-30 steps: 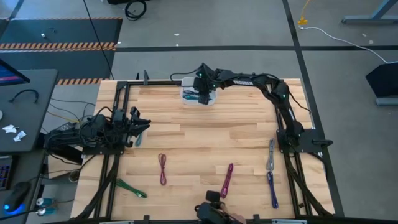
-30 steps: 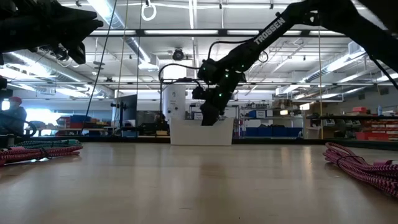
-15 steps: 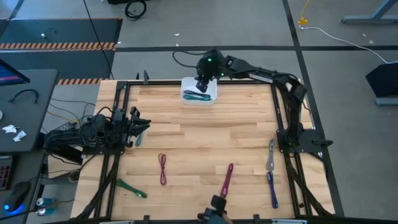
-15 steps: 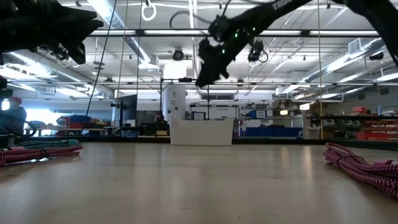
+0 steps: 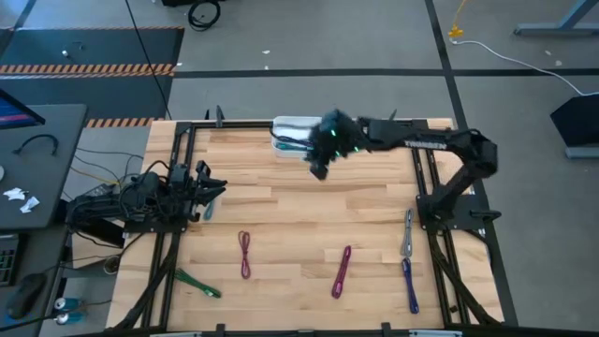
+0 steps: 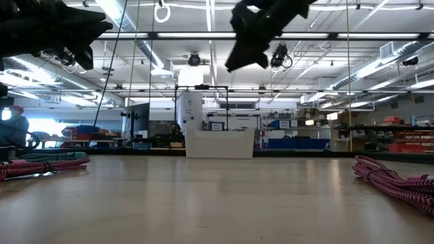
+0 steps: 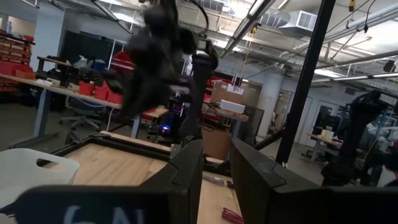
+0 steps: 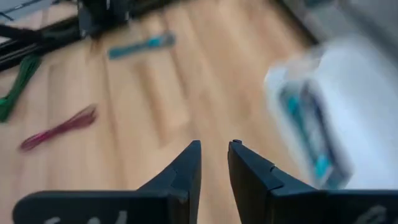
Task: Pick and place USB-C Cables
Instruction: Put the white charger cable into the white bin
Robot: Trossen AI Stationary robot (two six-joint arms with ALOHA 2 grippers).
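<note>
Right gripper [image 5: 320,161] was empty beside the white bin [image 5: 288,126], fingers nearly pressed together; it should spread them, then drop square over the maroon cable [image 5: 244,254], well away from the bin.

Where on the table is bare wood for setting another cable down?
The widest bare patch is mid-table, between the white bin and the maroon cable, right of the parked left gripper. The near edge is crowded: green cable, purple cable, grey cable and blue cable.
</note>
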